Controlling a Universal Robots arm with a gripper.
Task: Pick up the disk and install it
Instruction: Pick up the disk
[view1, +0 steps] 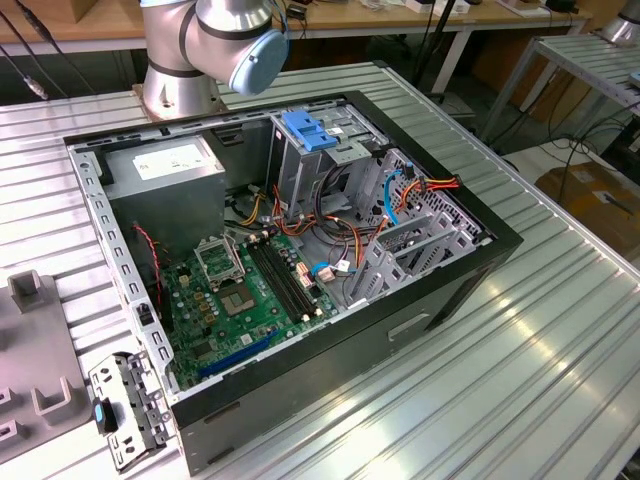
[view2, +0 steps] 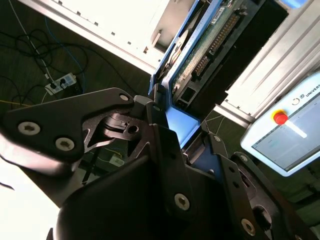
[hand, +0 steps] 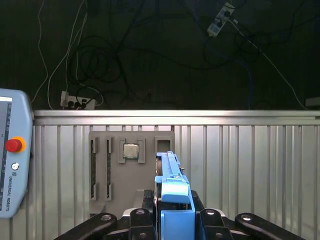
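Peering through the first wrist view, I see the gripper (hand: 173, 207) pinching the disk (hand: 170, 167) edge-up by its blue rails, with the ribbed table (hand: 250, 160) beyond it.

One computer case (view1: 420, 330), one motherboard (view1: 240, 300), one power-supply box (view1: 165, 170), one drive cage (view1: 310, 150). One disk (hand: 171, 167), one gripper (hand: 173, 212). One teach pendant (hand: 12, 165). One grey fixture plate (hand: 132, 175), one processor chip (hand: 131, 150) on it. Two power strips (hand: 75, 102) (hand: 220, 21) on floor.
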